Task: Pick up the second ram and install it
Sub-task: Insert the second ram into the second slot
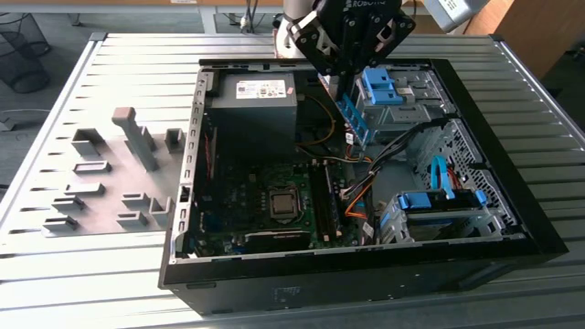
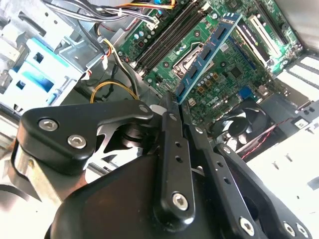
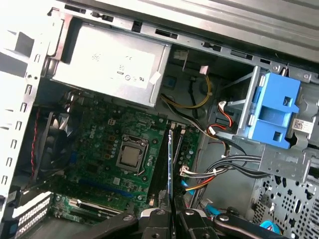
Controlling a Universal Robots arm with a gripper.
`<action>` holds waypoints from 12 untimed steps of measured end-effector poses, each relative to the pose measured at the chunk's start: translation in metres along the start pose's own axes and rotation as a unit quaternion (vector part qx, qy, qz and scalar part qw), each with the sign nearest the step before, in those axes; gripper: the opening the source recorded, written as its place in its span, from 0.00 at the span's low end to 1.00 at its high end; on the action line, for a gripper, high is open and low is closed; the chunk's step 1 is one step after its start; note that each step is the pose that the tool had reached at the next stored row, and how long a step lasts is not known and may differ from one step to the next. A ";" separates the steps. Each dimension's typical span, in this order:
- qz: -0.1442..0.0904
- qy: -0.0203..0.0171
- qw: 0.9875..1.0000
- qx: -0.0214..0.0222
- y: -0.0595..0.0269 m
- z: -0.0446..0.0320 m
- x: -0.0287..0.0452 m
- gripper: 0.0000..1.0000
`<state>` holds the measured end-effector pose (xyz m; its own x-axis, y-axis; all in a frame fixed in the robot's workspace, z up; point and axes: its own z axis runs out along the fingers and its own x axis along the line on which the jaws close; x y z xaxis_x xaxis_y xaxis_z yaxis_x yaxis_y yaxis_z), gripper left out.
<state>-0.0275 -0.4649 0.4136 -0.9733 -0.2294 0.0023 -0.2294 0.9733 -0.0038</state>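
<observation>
So the ram (image 2: pixel 207 55) is up in the air inside the case (image 1: pixel 366 281), not seated. It's a thin flat blue stick with little black chips, and the gripper (image 2: pixel 172 102) has its black metal fingers (image 2: pixel 171 129) clamped around its middle. In the first wrist view it's edge-on, a skinny blue line right over the long black slots (image 3: pixel 160 159) on the green motherboard (image 3: pixel 99 139). Around that are a plain grey metal power supply (image 3: pixel 109 62), a chunky blue plastic drive cage (image 3: pixel 271 109) and a tangle of orange, yellow and black cables (image 3: pixel 219 172). The case is black and lies open on a ribbed grey metal table (image 1: pixel 92 274). Pale grey holder blocks (image 1: pixel 119 178) sit on the exterior view's left, and a wire bin (image 1: pixel 23 41) stands on the floor.
</observation>
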 end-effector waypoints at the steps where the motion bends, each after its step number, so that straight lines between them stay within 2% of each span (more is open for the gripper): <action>1: 0.003 0.000 1.000 0.000 0.0000 0.0000 0.0000 0.14; 12: 0.005 0.000 1.000 0.000 0.0000 0.0001 0.0000 0.14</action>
<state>-0.0275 -0.4649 0.4135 -0.9754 -0.2204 0.0023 -0.2204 0.9754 -0.0039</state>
